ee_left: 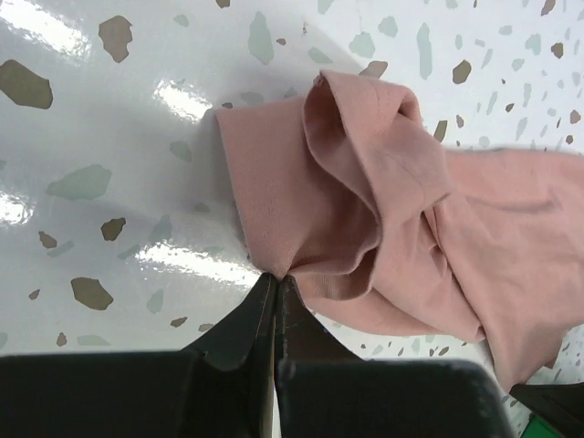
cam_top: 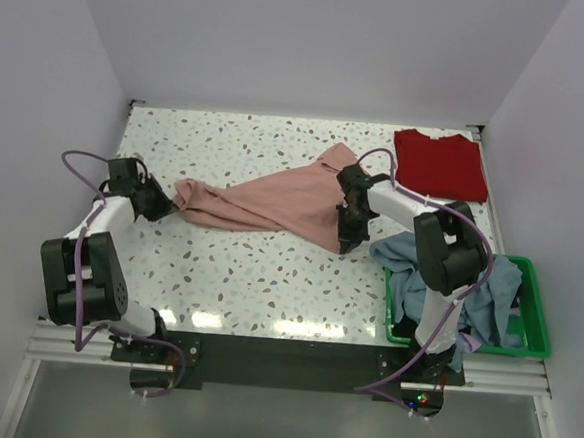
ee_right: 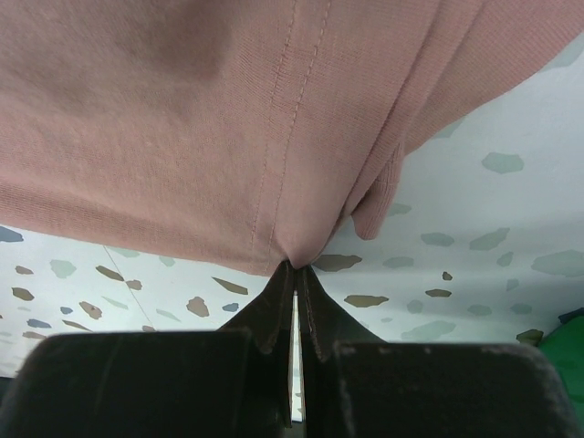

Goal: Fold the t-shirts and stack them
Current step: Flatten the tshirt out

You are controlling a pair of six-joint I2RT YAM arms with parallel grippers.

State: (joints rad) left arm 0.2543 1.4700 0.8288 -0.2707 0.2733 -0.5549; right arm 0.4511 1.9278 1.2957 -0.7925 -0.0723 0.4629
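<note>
The salmon-pink t-shirt (cam_top: pixel 273 200) is stretched and bunched across the middle of the table between both grippers. My left gripper (cam_top: pixel 167 203) is shut on its left end; the left wrist view shows the jaws pinching the bunched pink cloth (ee_left: pixel 347 201) at its edge (ee_left: pixel 276 274). My right gripper (cam_top: pixel 347 233) is shut on the shirt's right hem, pinched in the right wrist view (ee_right: pixel 294 265) with the pink cloth (ee_right: pixel 228 119) hanging above. A deep red t-shirt (cam_top: pixel 439 163) lies folded at the back right. Light blue-grey shirts (cam_top: pixel 487 293) sit piled in the basket.
A green plastic basket (cam_top: pixel 533 331) stands at the front right, holding the pile with a bit of mauve cloth (cam_top: pixel 467 339) at its near side. White walls close in the speckled table (cam_top: pixel 228 275) on three sides.
</note>
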